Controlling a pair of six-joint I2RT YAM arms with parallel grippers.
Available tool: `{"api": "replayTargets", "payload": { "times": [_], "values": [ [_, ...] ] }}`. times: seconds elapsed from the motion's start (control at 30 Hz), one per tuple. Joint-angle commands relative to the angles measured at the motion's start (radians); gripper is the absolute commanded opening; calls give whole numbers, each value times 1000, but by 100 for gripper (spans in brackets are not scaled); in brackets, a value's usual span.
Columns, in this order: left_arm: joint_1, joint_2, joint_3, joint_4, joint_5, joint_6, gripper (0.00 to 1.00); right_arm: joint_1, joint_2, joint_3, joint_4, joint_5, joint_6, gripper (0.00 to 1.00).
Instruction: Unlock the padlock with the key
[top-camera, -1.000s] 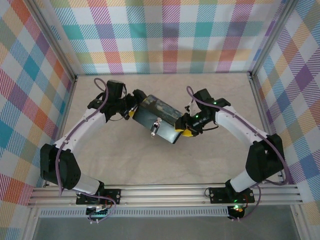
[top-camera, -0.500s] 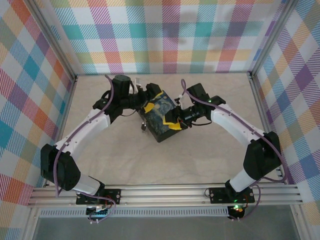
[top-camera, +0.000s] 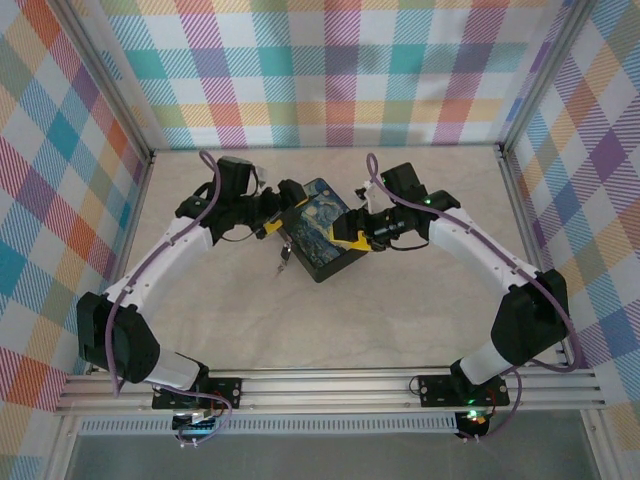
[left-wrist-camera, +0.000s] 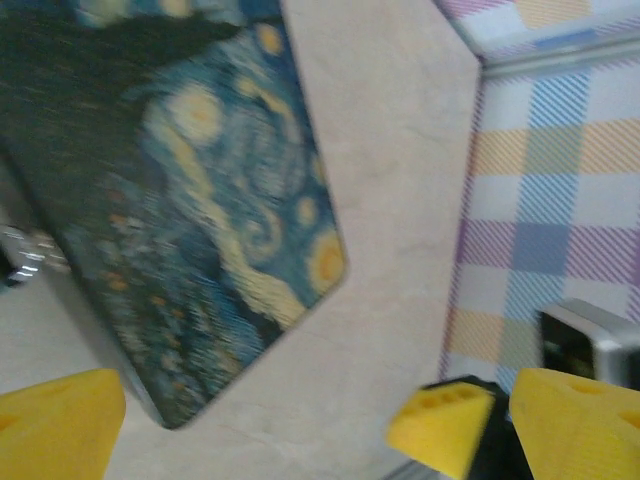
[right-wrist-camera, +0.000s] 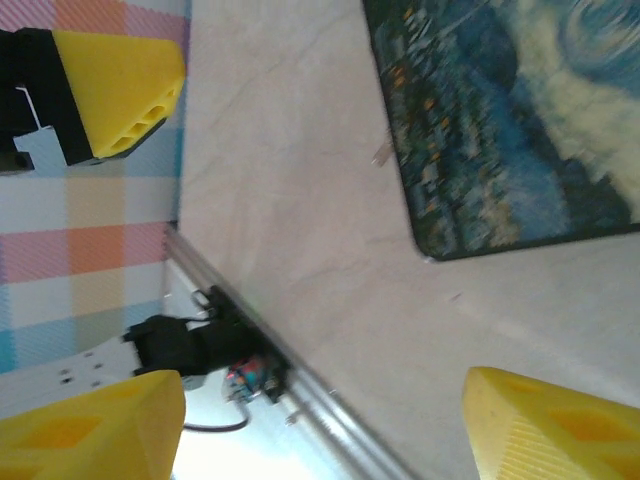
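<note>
Lying flat on the table (top-camera: 420, 300) with its painted lid up and shut, the swirl-painted tin (top-camera: 322, 238) hides whatever is inside. The left gripper (top-camera: 279, 214) sits just beside the tin's left end, its yellow fingers (left-wrist-camera: 58, 418) spread wide and gripping nothing. The right gripper (top-camera: 352, 240) is at the tin's right end, also spread wide and holding nothing. The padlock (top-camera: 283, 258), a small silvery-and-dark piece, lies just off the tin's near-left edge, nearer the left gripper and outside both claws.
</note>
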Motion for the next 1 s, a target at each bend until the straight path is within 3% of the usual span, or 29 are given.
{"api": "replayTargets", "payload": {
  "times": [0.0,0.07,0.17,0.3,0.5,0.77,0.97],
  "values": [
    [34,56,8,-68,-110,138,98,-4,30,8,10,149,-110,77],
    [44,95,34,-83,-161,233,98,7,38,-19,55,148,-99,84],
    [82,162,61,-51,-135,348,100,24,35,-62,111,180,-54,100],
    [116,273,126,4,-135,454,100,49,38,-117,164,193,71,100],
    [198,419,215,125,-66,494,100,82,28,-235,259,209,258,100],
    [204,648,372,210,133,521,100,123,118,-216,365,218,301,100],
    [179,659,338,276,278,548,99,114,168,-173,370,254,305,100]
  ]
}}
